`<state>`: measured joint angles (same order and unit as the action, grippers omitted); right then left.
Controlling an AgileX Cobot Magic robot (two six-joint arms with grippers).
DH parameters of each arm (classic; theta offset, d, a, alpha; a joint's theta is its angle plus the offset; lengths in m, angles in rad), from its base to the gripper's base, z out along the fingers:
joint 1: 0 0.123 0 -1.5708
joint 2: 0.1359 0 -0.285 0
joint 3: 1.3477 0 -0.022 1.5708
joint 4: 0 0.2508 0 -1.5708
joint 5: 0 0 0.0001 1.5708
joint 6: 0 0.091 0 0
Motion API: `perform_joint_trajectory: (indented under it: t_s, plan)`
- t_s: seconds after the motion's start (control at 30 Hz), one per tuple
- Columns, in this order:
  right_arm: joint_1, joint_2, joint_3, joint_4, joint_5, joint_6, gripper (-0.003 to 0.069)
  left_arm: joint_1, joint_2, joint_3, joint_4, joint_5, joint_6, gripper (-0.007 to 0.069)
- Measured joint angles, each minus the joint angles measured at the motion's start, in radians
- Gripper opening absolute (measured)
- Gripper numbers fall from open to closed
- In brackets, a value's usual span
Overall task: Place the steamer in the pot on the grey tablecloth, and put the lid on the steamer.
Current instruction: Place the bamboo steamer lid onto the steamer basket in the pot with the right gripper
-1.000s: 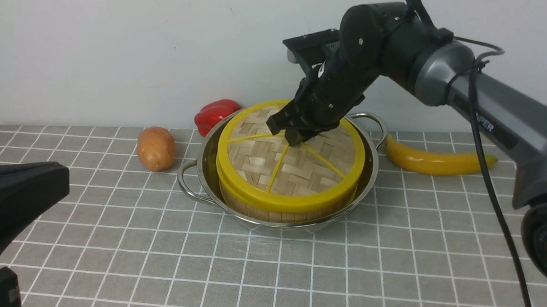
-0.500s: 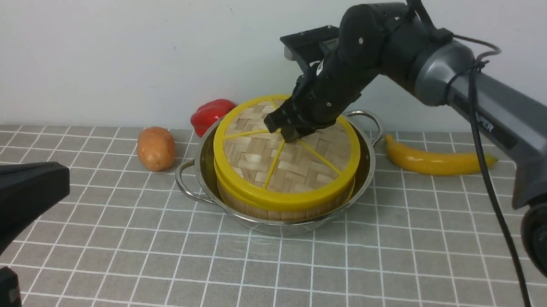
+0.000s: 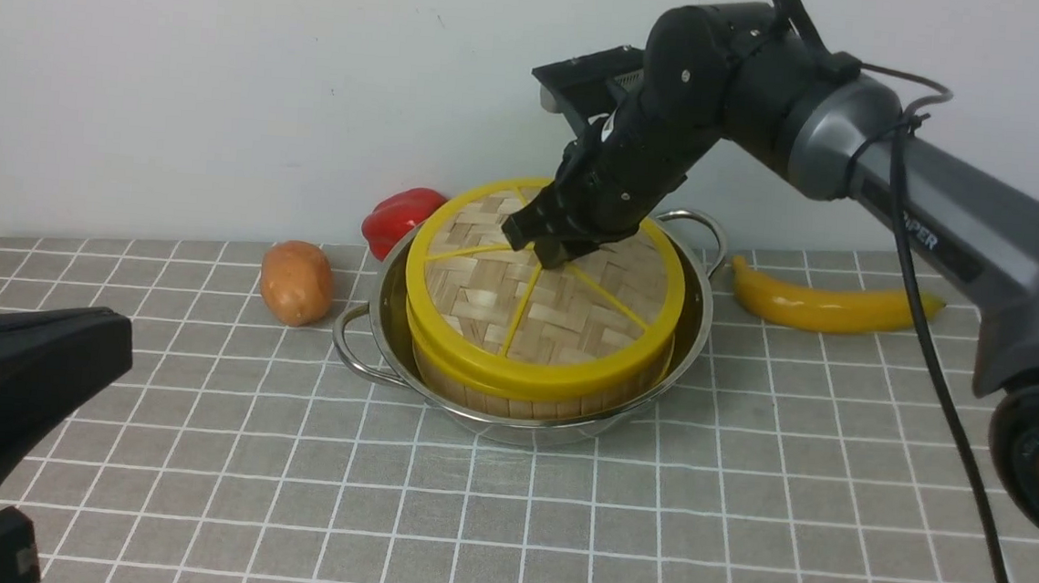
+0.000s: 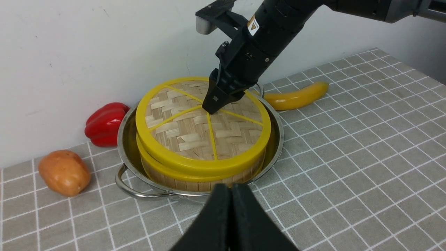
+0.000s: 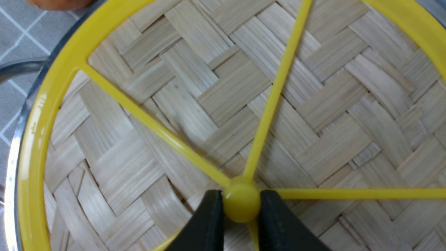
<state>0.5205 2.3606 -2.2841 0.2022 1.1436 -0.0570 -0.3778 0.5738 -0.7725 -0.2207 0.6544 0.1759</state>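
The right end effector (image 3: pixel 546 251) pinches the small yellow knob (image 5: pixel 241 205) in the middle of the lid (image 3: pixel 526 324). The lid sits on the steamer (image 3: pixel 511 407). The steamer stands inside the pot (image 3: pixel 378 314) on the grey tablecloth (image 3: pixel 559 514). The left end effector (image 4: pixel 231 212) is closed and empty, away from the pot.

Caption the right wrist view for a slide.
Right hand grips the woven bamboo lid by its yellow centre knob, above the steel pot.

Front wide, wrists nearer, sharing lid (image 3: pixel 527 315)
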Motion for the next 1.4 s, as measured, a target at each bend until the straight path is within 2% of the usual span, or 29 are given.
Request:
perform_joint_trajectory:
  t_s: [1.4]
  plan:
    - [0.000,0.020,-0.080,0.000,0.073,0.000,0.0141,0.000,0.000,0.000,0.000,0.000,0.000,-0.0022]
